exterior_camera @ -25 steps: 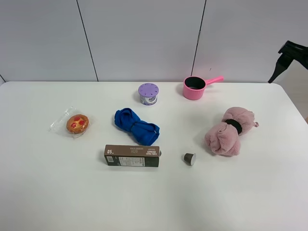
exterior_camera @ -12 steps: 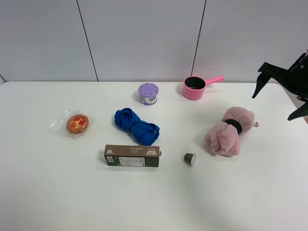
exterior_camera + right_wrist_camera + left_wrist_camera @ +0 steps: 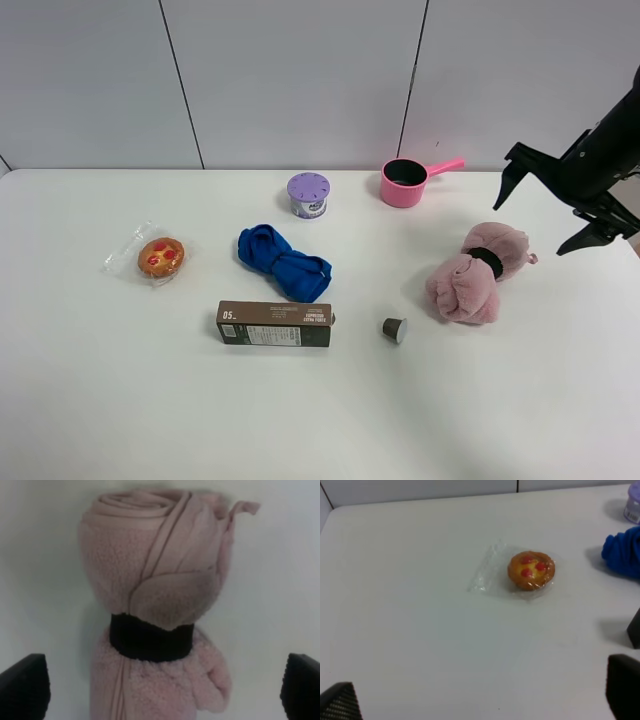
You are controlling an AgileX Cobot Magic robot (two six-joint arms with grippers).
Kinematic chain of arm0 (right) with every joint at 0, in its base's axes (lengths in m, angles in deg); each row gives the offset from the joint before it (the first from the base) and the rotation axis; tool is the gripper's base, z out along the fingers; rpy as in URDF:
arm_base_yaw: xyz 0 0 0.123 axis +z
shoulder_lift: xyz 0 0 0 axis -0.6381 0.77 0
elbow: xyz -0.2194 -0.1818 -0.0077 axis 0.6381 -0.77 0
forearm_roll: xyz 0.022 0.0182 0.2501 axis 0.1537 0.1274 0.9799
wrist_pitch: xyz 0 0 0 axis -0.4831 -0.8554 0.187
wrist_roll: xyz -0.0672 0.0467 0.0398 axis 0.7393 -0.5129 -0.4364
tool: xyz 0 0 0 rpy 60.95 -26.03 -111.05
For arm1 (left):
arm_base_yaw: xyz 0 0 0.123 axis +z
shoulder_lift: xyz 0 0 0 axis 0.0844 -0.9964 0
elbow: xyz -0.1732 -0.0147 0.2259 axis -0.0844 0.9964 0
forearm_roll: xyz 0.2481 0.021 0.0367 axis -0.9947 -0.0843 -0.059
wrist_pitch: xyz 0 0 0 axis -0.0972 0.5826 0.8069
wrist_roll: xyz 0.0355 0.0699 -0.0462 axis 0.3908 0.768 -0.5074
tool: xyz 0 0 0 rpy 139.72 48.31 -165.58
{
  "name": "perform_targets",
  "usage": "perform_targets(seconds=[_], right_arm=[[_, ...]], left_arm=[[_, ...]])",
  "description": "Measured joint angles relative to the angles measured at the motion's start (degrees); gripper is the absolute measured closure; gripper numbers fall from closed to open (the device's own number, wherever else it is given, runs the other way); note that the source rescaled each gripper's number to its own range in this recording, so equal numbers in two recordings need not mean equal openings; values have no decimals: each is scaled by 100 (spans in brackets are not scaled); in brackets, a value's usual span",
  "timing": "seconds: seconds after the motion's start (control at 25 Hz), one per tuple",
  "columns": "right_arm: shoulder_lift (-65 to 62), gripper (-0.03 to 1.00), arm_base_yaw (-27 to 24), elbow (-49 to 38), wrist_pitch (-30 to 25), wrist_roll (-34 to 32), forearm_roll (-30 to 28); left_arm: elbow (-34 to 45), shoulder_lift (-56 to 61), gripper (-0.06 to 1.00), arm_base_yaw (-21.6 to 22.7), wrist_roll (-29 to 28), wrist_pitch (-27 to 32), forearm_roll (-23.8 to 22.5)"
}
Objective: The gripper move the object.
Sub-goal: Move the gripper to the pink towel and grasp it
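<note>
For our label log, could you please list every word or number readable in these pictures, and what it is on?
"05_" on the left end of the long dark brown cardboard box.
Other white print on that box: too small to read.
Label on the small purple-lidded white tub: blurred, unreadable.

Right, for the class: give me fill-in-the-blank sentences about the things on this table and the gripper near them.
The pink towel roll is tied with a ___ band.
The tub left of the pink pot has a ___ lid.
The wrapped tart shows ___ red spots.
The right gripper, near the pink towel roll, has its jaws ___.
Missing words: black, purple, three, open.
</note>
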Motion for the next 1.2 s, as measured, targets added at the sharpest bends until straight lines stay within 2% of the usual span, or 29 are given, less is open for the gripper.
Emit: perform_targets(seconds=[0.36, 0.52, 0.92, 1.2], right_arm=[[802, 3, 625, 4, 558, -158, 94], [951, 3, 678, 4, 619, -253, 16], [996, 3, 692, 4, 619, -702, -623], [1141, 5, 692, 6, 645, -811, -663]], left_arm=[[0, 0, -6, 0, 0, 0, 0], [0, 0, -6, 0, 0, 0, 0], [0, 0, -6, 0, 0, 0, 0], [0, 0, -6, 0, 0, 0, 0]])
